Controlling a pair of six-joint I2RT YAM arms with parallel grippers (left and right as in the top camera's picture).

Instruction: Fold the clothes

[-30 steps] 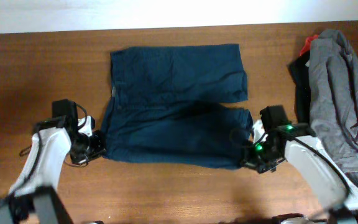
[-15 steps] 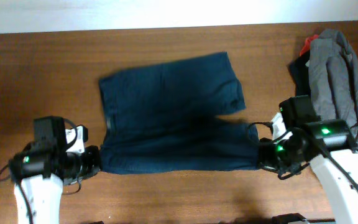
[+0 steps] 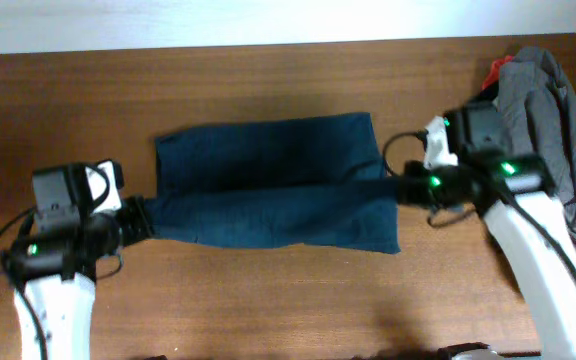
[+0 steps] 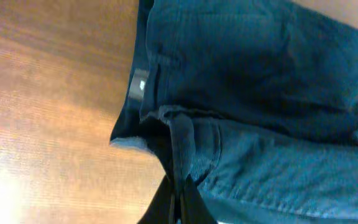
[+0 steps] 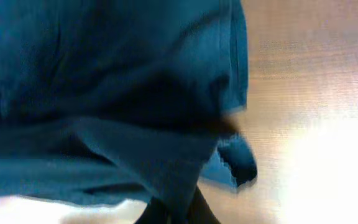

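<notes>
Shorts point(image 3: 268, 185) in left pincer point(image 3: 148, 217), right pincer point(image 3: 398, 190)

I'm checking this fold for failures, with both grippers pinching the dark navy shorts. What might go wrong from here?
1. The right gripper sits farther back than the left gripper, so the dark navy blue woven shorts may land skewed.
2. Each holds only a narrow pinch of fabric, which might slip.
3. The crumpled grey garment lies near the right gripper and could get dragged.

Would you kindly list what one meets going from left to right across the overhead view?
left tool → navy shorts → right tool → grey garment
</notes>
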